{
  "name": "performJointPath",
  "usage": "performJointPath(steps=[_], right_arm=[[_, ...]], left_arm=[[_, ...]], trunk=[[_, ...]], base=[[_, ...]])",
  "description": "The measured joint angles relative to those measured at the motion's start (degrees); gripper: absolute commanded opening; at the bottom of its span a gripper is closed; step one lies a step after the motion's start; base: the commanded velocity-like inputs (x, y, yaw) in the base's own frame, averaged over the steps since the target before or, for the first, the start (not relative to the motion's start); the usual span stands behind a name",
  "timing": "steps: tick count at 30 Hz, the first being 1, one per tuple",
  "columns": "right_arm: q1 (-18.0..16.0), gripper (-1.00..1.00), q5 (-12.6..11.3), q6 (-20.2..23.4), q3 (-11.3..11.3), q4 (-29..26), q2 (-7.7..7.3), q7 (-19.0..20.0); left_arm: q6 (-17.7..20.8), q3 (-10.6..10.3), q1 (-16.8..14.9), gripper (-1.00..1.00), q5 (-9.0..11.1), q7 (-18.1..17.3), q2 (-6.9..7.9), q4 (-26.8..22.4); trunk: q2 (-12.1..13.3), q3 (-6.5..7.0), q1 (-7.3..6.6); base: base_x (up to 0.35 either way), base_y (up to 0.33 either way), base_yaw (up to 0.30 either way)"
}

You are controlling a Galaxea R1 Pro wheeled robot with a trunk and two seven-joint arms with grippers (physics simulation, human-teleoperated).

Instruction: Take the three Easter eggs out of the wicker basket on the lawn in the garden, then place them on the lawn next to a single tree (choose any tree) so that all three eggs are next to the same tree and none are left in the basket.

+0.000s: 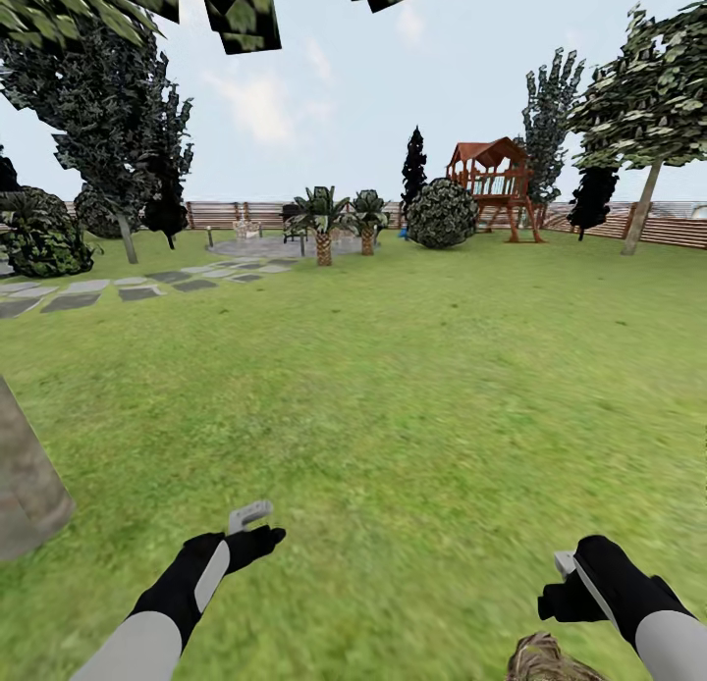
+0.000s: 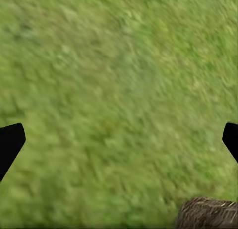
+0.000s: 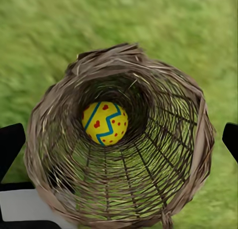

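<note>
The wicker basket [image 3: 119, 189] stands on the lawn [image 1: 412, 396], straight under my right gripper [image 3: 119, 142]. One Easter egg [image 3: 105, 123], yellow with blue zigzags and red dots, lies at its bottom. The right gripper's black fingertips [image 3: 11, 144] stand wide apart on either side of the rim, open and empty. In the head view the basket [image 1: 545, 661] shows at the bottom edge, beside the right gripper [image 1: 570, 581]. My left gripper [image 1: 253, 526] hovers open over bare grass, with the basket's edge [image 2: 206, 214] at the corner of its wrist view. A thick grey-brown tree trunk [image 1: 25, 485] rises close at my left.
A grey stepping-stone path [image 1: 128, 288] runs at the far left toward a paved circle with palm-like plants [image 1: 322, 225]. Dark trees and shrubs [image 1: 442, 213], a red play tower [image 1: 496, 185] and a slat fence [image 1: 678, 230] line the back. A leaning tree [image 1: 643, 205] stands far right.
</note>
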Motion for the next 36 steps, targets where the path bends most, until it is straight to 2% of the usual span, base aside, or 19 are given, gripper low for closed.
performJointPath(steps=[24, 36], right_arm=[[0.0, 1.0, 0.0, 0.1, 0.0, 0.0, 0.0, 0.0], [0.0, 1.0, 0.0, 0.1, -0.1, 0.0, -0.07, 0.0]], left_arm=[[-0.1, 0.1, 0.0, 1.0, 0.1, -0.1, -0.07, 1.3], [-0.2, -0.1, 0.0, 1.0, 0.1, -0.1, -0.24, 1.4]], trunk=[[-9.6, -4.31, 5.27], [-14.4, -6.47, 7.91]], base=[[-0.003, -0.001, 0.0], [-0.146, 0.0, 0.0]])
